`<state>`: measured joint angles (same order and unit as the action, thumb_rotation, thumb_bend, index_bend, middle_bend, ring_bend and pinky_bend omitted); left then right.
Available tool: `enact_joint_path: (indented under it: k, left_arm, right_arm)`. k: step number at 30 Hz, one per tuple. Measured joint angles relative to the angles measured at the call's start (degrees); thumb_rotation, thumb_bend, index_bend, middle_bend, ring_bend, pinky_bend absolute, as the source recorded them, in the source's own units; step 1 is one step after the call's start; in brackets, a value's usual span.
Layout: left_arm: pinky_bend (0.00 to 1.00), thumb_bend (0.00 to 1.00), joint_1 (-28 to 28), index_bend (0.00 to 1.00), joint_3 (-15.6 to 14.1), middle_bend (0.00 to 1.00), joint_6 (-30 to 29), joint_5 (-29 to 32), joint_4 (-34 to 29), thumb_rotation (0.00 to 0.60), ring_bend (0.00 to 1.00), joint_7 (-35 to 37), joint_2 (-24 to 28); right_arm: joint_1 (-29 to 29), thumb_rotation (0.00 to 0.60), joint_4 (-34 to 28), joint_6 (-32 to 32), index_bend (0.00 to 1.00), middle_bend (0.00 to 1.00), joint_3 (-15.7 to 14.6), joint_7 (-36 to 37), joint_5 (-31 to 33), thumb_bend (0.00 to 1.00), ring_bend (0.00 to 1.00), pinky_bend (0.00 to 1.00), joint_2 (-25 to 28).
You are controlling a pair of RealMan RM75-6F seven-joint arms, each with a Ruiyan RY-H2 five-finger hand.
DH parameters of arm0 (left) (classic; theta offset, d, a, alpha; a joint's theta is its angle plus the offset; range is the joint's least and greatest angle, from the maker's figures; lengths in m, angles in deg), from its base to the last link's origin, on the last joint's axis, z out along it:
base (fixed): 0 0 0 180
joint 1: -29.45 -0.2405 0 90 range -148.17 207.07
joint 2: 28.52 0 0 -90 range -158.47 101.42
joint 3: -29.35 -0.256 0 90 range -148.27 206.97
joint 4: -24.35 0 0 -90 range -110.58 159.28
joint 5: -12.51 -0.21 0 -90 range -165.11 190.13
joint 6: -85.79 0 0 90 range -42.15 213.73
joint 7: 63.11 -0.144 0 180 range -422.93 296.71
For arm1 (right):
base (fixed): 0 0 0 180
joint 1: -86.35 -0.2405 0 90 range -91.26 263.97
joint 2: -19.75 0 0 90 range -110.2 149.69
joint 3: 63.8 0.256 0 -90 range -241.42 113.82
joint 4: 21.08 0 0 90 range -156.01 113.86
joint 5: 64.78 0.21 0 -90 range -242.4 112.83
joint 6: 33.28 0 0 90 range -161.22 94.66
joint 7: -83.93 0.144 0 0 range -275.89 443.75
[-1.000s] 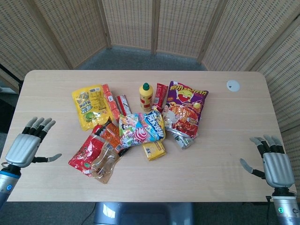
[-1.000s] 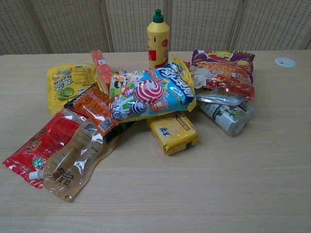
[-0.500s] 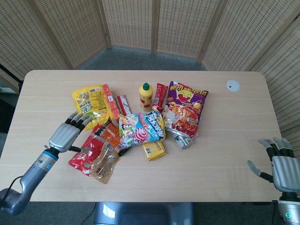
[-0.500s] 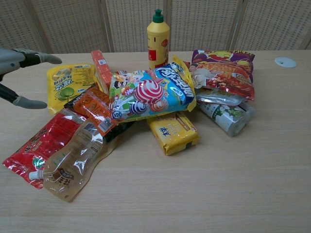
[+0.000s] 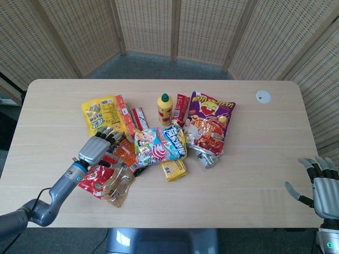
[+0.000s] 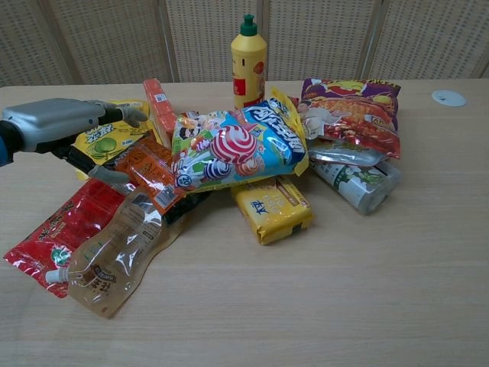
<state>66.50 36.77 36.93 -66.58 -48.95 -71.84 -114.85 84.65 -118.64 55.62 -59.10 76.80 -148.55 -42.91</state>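
My left hand (image 5: pixel 98 147) (image 6: pixel 57 122) hovers open over the left side of a snack pile, its fingers spread above the orange packet (image 5: pixel 124 152) (image 6: pixel 149 172) and the lower end of the yellow-green bag (image 5: pixel 103 119) (image 6: pixel 107 134). It holds nothing. Below it lie a red pouch (image 5: pixel 95 177) (image 6: pixel 65 225) and a clear spouted pouch (image 5: pixel 117 185) (image 6: pixel 114 256). My right hand (image 5: pixel 324 185) is open at the table's front right corner, far from the pile; the chest view does not show it.
The pile also holds a yellow bottle (image 5: pixel 164 109) (image 6: pixel 249 60), a lollipop bag (image 5: pixel 159 144) (image 6: pixel 237 145), a purple chip bag (image 5: pixel 209 120) (image 6: pixel 353 111), a yellow block pack (image 5: pixel 174 169) (image 6: pixel 273 208) and a can (image 6: pixel 355 185). A white disc (image 5: pixel 263 96) lies far right.
My left hand has swung from the table's left edge rightward over the pile's left side. My right hand has moved only slightly toward the front right corner.
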Motion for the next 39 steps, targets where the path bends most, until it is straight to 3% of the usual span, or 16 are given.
enact_joint_path:
  k: [4,7,11,22,24,27,29,30,35,37,39]
  left_arm:
    - [0.0,0.02,0.8,0.11,0.0,0.14,0.6,1.2,1.5,0.293,0.08,0.0,-1.6]
    - [0.0,0.02,1.4,0.2,-0.1,0.13,1.0,1.7,2.0,0.296,0.08,-0.1,-2.3]
    - [0.0,0.02,1.9,0.13,-0.3,0.12,0.9,2.0,2.2,0.295,0.08,-0.7,-2.9]
    - [0.0,0.02,4.0,0.11,-0.9,0.12,2.7,3.7,3.7,0.294,0.08,-4.2,-4.8]
    - [0.0,0.02,4.3,0.11,-1.0,0.12,2.7,4.1,4.3,0.323,0.09,-5.4,-5.6]
    - [0.0,0.02,4.7,0.17,-1.0,0.17,2.6,4.7,5.2,0.457,0.15,-7.2,-6.7]
    - [0.02,0.05,4.9,0.26,-1.0,0.24,2.1,5.0,5.8,0.558,0.26,-8.5,-7.5]
    - [0.05,0.07,4.9,0.3,-0.9,0.27,1.6,5.3,6.2,0.579,0.3,-9.5,-8.1]
    - [0.36,0.18,4.9,0.58,-0.5,0.53,-1.4,5.7,7.4,0.6,0.6,-11.7,-10.0]
    - [0.44,0.18,4.7,0.65,-0.3,0.62,-2.7,5.8,7.6,0.6,0.67,-11.7,-10.4]
    - [0.47,0.18,4.3,0.67,-0.1,0.64,-3.8,5.7,7.5,0.6,0.68,-11.2,-10.4]
  right_arm:
    - [0.1,0.038,0.0,0.0,0.2,0.25,0.1,0.2,0.2,0.26,0.11,0.0,0.0]
    - [0.1,0.041,0.1,-0.1,0.2,0.25,0.2,0.2,0.3,0.25,0.11,0.0,0.0]
    - [0.2,0.039,0.2,-0.1,0.2,0.25,0.3,0.4,0.4,0.26,0.11,0.0,0.0]
    - [0.8,0.041,0.1,0.5,0.2,0.25,0.4,1.4,0.5,0.25,0.11,0.0,0.3]
    - [0.9,0.038,0.1,0.6,0.21,0.25,0.5,1.6,0.6,0.26,0.11,0.0,0.4]
    - [1.0,0.036,0.1,0.8,0.21,0.25,0.6,1.8,0.7,0.26,0.12,0.0,0.4]
    - [1.2,0.04,0.1,0.9,0.21,0.25,0.6,2.0,0.8,0.26,0.11,0.0,0.5]
    - [1.2,0.038,0.1,1.0,0.21,0.25,0.7,2.2,0.8,0.25,0.11,0.0,0.5]
    - [1.3,0.04,0.0,1.2,0.21,0.25,0.7,2.5,0.6,0.25,0.11,0.0,0.6]
    - [1.3,0.04,0.0,1.2,0.21,0.25,0.8,2.6,0.5,0.26,0.11,0.0,0.5]
    - [1.2,0.038,0.1,1.1,0.21,0.25,0.9,2.5,0.4,0.25,0.11,0.0,0.4]
